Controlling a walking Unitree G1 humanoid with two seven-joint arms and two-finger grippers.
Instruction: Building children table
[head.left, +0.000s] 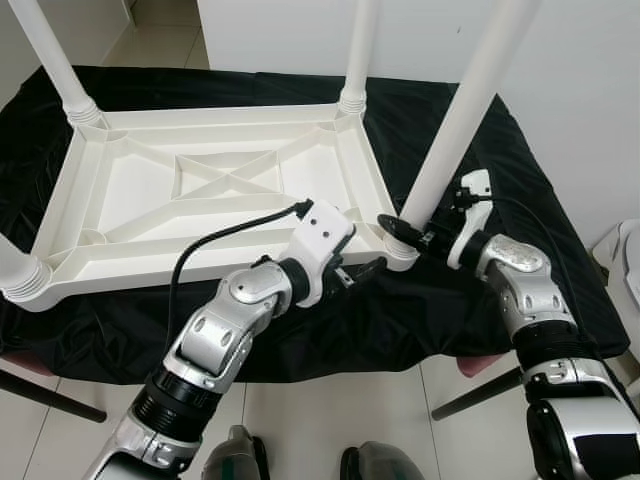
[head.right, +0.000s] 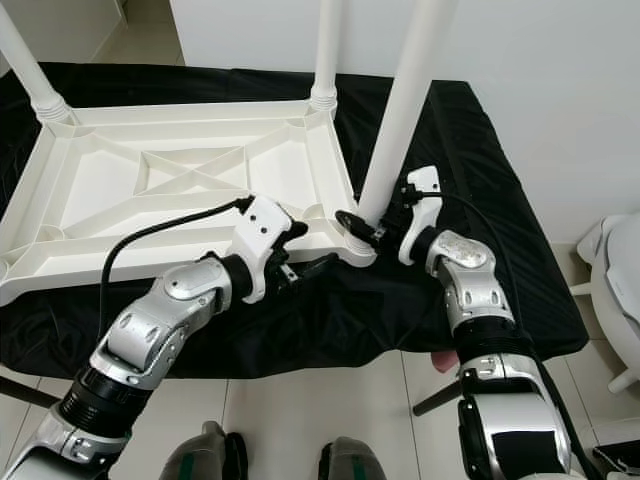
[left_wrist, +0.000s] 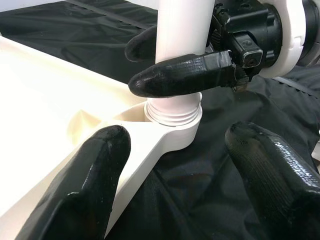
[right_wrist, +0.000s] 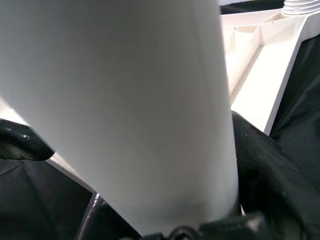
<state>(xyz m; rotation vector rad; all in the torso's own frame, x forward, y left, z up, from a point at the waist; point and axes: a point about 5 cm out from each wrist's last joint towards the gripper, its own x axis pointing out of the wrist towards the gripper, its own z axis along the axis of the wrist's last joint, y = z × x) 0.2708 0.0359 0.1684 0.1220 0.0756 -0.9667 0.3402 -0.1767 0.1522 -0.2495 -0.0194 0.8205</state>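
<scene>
A white plastic children's table (head.left: 150, 190) lies upside down on a black cloth (head.left: 500, 150), its legs pointing up. My right gripper (head.left: 400, 228) is shut on the near-right leg (head.left: 460, 120) just above its threaded base at the corner socket (left_wrist: 172, 117). In the right wrist view that leg (right_wrist: 125, 100) sits between the black fingers (right_wrist: 20, 142). My left gripper (head.left: 362, 270) is open at the front edge of the same corner. Its fingers (left_wrist: 90, 185) stand on either side of the socket without touching the leg (left_wrist: 182, 30).
Three other legs stand in their corners: far left (head.left: 55, 60), far right (head.left: 358, 50) and near left (head.left: 20, 270). Dark support legs (head.left: 480, 395) and tiled floor (head.left: 330, 420) lie below the cloth's front edge. A white wall (head.left: 580, 80) rises behind, with a white object (head.left: 625, 260) at the right.
</scene>
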